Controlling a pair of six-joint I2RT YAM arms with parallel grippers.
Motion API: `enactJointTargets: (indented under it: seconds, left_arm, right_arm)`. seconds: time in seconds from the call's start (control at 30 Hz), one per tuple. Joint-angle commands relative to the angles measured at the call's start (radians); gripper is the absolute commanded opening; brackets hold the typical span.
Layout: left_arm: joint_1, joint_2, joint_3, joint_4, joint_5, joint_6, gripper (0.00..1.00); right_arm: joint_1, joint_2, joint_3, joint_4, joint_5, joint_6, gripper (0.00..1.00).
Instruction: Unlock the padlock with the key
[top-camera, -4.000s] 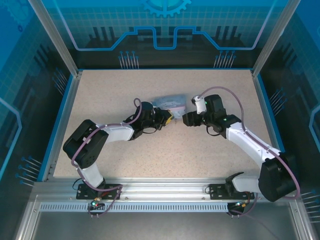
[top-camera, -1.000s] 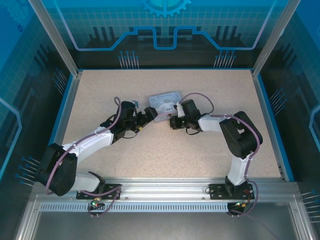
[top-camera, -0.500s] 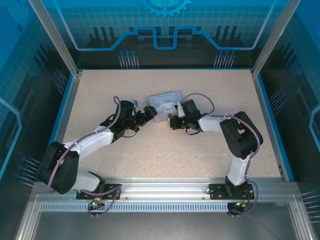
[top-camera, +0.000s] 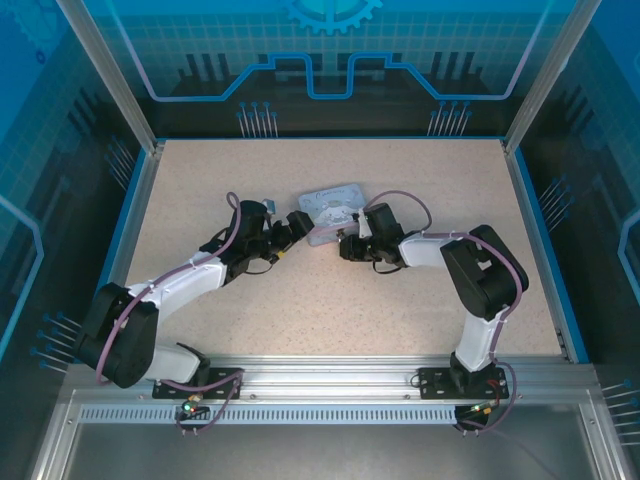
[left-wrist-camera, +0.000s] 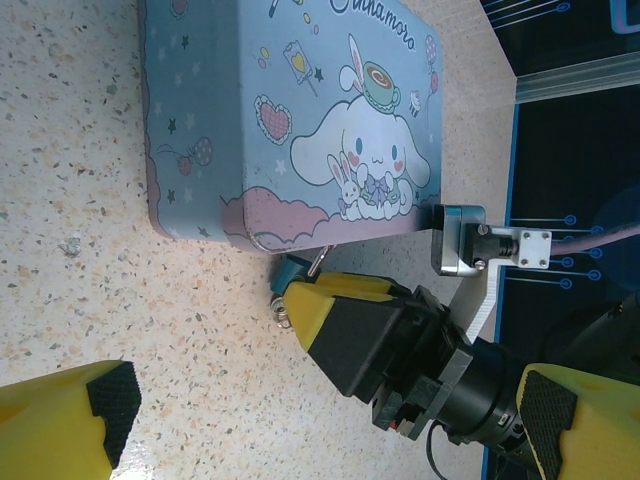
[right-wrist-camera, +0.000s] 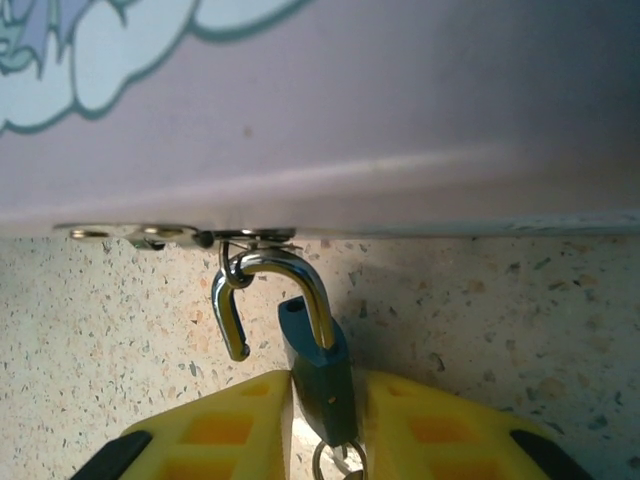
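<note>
Both arms have changed pose since four seconds ago: the left is stretched out longer, the right is folded back at its elbow, and more of the tin (top-camera: 330, 200) shows beyond them. In the last half second the right one has barely moved.

The left gripper (top-camera: 298, 224) is raised well above the counter (top-camera: 420, 180) just beside the tin's left end. Its yellow fingers (left-wrist-camera: 70, 425) are spread wide with nothing between them.

The right gripper (right-wrist-camera: 322, 400) is at the tin's near edge, closing around the padlock (right-wrist-camera: 312, 350). The teal body stands upright between its two fingers with a gap on the left finger's side. The silver shackle (right-wrist-camera: 290, 275) is hooked through the hasp (right-wrist-camera: 170, 236) on the tin's lower rim. One leg runs into the body; the other ends free beside it, clear of the body.

Below the body a small metal ring (right-wrist-camera: 330, 462) shows between the fingers at the picture's lower edge. Whether the key sits in the lock I cannot tell.

From the left wrist the right gripper shows side on, its tip close against the tin's pink edge.
</note>
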Motion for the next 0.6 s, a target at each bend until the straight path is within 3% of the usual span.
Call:
enactJointTargets:
  seconds: [0.0,0.33,0.57]
  left_arm:
    - [0.011,-0.006,-0.011,0.013,0.021,-0.018,0.99]
    - [0.011,-0.006,-0.005,0.007,0.018,-0.010,0.99]
    - [0.011,0.016,0.047,-0.063,-0.034,0.067,0.99]
  right_arm:
    - [0.006,-0.027,-0.017,0.012,-0.014,0.024,0.23]
    - [0.002,-0.033,-0.017,0.041,-0.031,0.051,0.06]
    - [-0.012,-0.058,-0.057,0.066,-0.070,0.109,0.00]
